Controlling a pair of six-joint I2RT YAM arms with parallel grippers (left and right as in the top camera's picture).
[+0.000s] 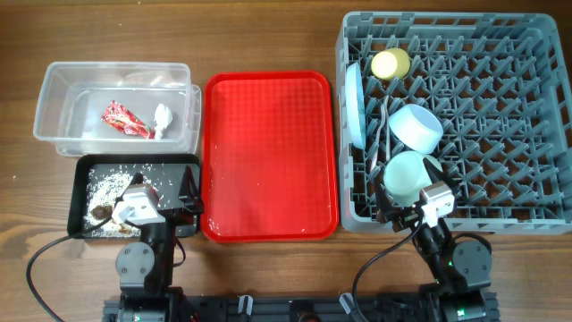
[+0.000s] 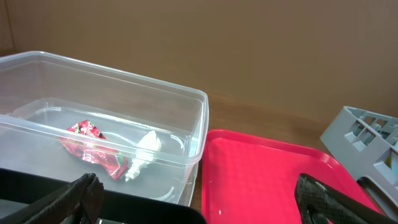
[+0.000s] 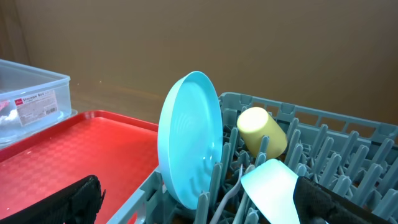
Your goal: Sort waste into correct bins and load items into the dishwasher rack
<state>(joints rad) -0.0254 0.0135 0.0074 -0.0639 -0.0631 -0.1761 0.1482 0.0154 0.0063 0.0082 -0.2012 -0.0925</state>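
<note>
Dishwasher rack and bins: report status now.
Both tools open, empty. Wrapper and tissue in clear tub; rice in black tray. Dishes in rack. Nothing obstructing.

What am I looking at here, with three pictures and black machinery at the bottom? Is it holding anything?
These are two small robot arms at a wooden table, each ending in a two-finger gripper. The overhead picture comes from a camera above the table; the other two come from cameras on each wrist, looking past its own dark fingers.

The left gripper and right gripper both stand open and hold nothing.

On the table lie a clear plastic tub containing a crinkled red wrapper and a crumpled white tissue, a shallow black tray with rice scraps, and a flat red serving tray. The large grey dishwasher rack holds a round light-blue plate standing on edge, a small yellow cup, a light-blue bowl and a pale-green bowl.
</note>
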